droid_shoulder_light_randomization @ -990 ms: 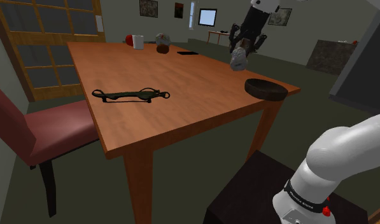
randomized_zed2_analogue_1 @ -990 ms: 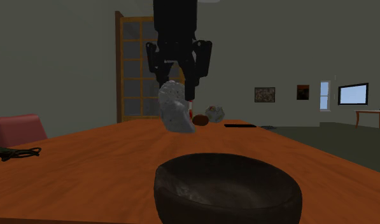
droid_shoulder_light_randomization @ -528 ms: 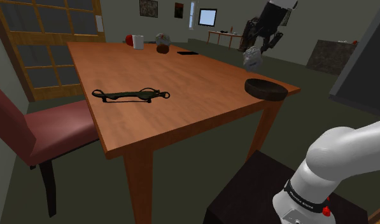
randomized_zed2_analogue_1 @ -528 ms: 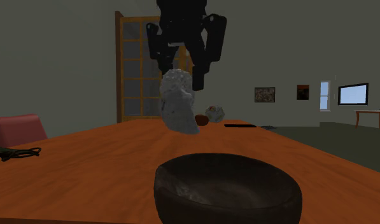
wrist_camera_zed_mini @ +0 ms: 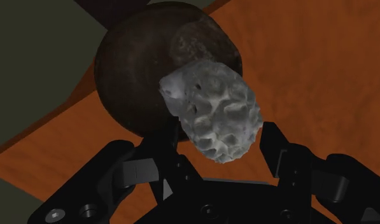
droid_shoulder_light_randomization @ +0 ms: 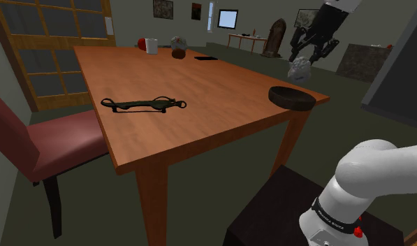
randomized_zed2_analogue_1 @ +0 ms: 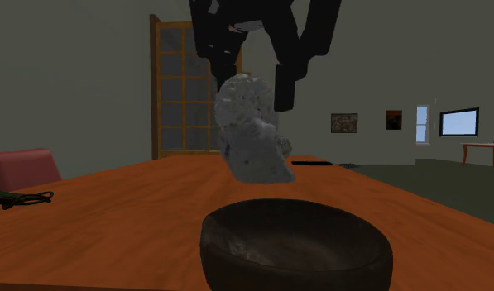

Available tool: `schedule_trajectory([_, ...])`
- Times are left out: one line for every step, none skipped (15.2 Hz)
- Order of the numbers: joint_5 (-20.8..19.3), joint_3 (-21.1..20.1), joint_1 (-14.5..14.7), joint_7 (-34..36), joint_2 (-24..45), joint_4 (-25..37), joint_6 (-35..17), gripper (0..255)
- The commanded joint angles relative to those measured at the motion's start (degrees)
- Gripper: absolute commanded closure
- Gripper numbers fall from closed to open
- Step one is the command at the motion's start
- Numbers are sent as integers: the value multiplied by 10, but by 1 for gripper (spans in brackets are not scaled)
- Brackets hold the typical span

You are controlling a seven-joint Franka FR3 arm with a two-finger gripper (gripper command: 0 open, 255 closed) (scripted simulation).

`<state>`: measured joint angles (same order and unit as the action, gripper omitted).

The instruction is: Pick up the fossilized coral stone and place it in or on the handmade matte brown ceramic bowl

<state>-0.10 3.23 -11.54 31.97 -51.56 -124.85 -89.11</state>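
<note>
Across the shoulder view, a broad orange-brown wooden table (droid_shoulder_light_randomization: pixel 200 98), with a dark red upholstered chair (droid_shoulder_light_randomization: pixel 53 136) drawn up at that view's left side. At lower right, the white Franka arm (droid_shoulder_light_randomization: pixel 371 171) on its dark box stand (droid_shoulder_light_randomization: pixel 269 213), reaching up and out over the table's far corner.

On that corner, close to the edge, a dark brown matte round bowl (droid_shoulder_light_randomization: pixel 290 96), upright and with nothing in it (randomized_zed2_analogue_1: pixel 296 244).

Above the bowl, the all-black two-finger gripper (droid_shoulder_light_randomization: pixel 306 57), pointing down and somewhat tilted. Fingers (wrist_camera_zed_mini: pixel 274 143) pinching a pale grey, pitted, lumpy stone (wrist_camera_zed_mini: pixel 215 114) from both sides.

Stone held in the air (droid_shoulder_light_randomization: pixel 298 68), clear of table and bowl. In the second exterior view, hanging above the bowl's far rim (randomized_zed2_analogue_1: pixel 251 132) below the gripper (randomized_zed2_analogue_1: pixel 255 91). From the wrist, overlapping one side of the bowl (wrist_camera_zed_mini: pixel 137 70), partly over the rim and partly over bare tabletop, with the gripper (wrist_camera_zed_mini: pixel 220 137) clasping its near end.

Mid-table, lying flat, a thin dark strap-like tool (droid_shoulder_light_randomization: pixel 144 105). At the far end, a small white mug (droid_shoulder_light_randomization: pixel 151 45) and, well apart from it, a flat black slab (droid_shoulder_light_randomization: pixel 206 58).
</note>
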Motion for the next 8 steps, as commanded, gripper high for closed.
schedule_trajectory([0,0,-1,0,-14,-23,-9,255])
schedule_trajectory([-1,0,-1,0,-18,-33,-15,255])
schedule_trajectory([-1,0,-1,-1,-22,-44,-21,255])
schedule_trajectory([-1,0,-1,-1,-26,-54,-27,255])
schedule_trajectory([-1,1,-2,-1,-31,-64,-33,255])
schedule_trajectory([-1,1,-2,-1,-35,-74,-39,255])
schedule_trajectory([-2,1,-2,-1,-39,-84,-45,255])
schedule_trajectory([-2,1,-2,-1,-43,-94,-52,255])
